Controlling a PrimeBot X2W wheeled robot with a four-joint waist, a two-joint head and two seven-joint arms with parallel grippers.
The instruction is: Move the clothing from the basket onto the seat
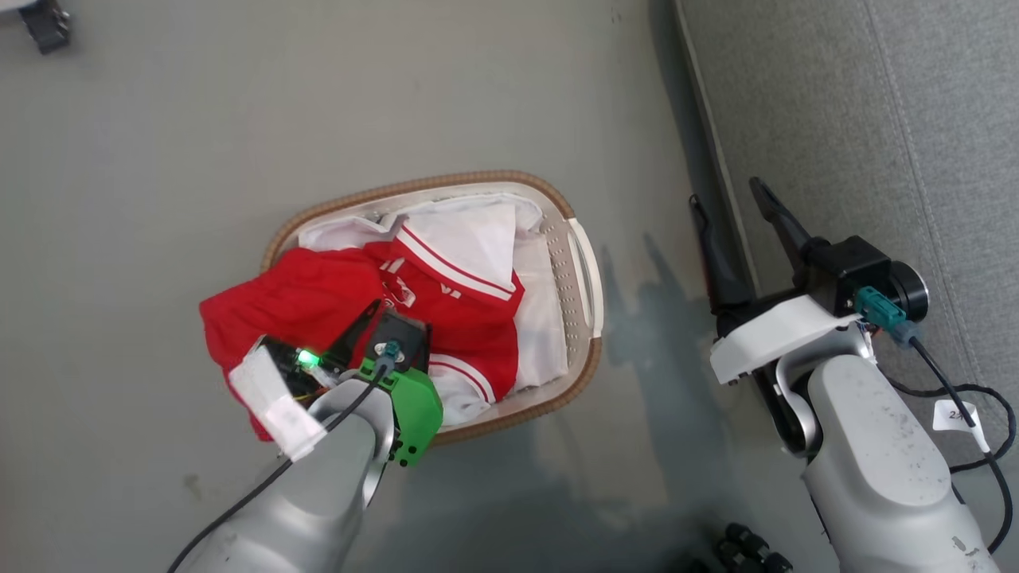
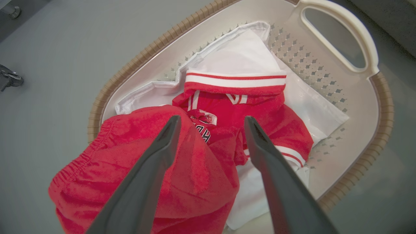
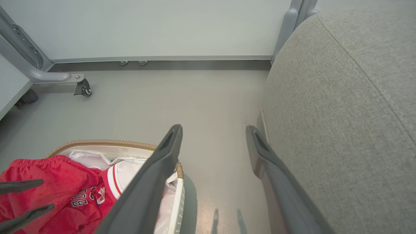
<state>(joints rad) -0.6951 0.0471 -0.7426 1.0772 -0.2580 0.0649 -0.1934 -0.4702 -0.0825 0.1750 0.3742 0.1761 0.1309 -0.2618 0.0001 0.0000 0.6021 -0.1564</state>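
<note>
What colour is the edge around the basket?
The basket edge is brown and woven-looking, clearest in the left wrist view.

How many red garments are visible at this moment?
2. The shorts hang over the basket's left rim in the head view; the jersey with striped trim lies in its middle on a white sheet. More may be hidden underneath.

Grey floor (image 1: 239, 119): basket (image 1: 478, 176) stands on it at centre. The seat (image 1: 876, 119) is at 3 o'clock, near, with a gap between. A dark caster (image 1: 44, 24) is at 11 o'clock, well apart.
</note>
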